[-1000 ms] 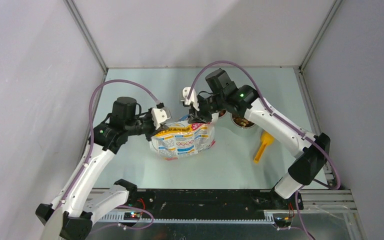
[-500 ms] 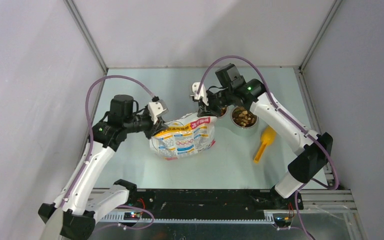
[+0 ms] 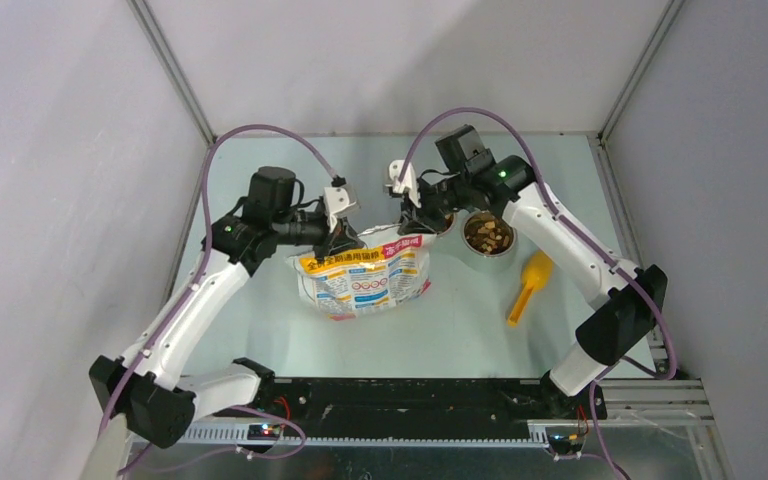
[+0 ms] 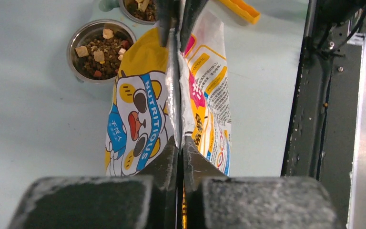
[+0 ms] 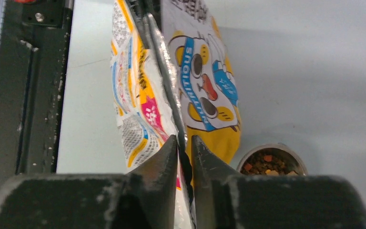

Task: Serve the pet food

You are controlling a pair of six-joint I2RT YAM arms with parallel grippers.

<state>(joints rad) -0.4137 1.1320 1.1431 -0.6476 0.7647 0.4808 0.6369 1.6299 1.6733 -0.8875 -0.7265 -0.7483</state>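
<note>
Top external view, starting at the left: the left gripper [image 3: 343, 240] is clenched near the middle of the bag's upper seam. The bag [image 3: 365, 282] is a white printed foil pouch with yellow, pink and blue marks, sitting on the pale table [image 3: 260, 180] with its seam pulled up between the two arms. From the left wrist camera, the black fingers [image 4: 164, 160] press flat against each other with the foil edge sandwiched between them.

At the seam's right end, the right gripper [image 3: 410, 224] is slightly open around the bag; its wrist camera shows the jaws parted around the crinkled foil strip.

Just right of that, the pet food [image 3: 487, 235] lies as brown and tan chunks inside a metal bowl [image 3: 487, 259]. A second bowl [image 4: 70, 50], also holding kibble, sits right beside the bag on its far side and is partly hidden under the right gripper from above. A yellow scoop [image 3: 526, 287] lies on the table near the bowl, apart from the bag.
</note>
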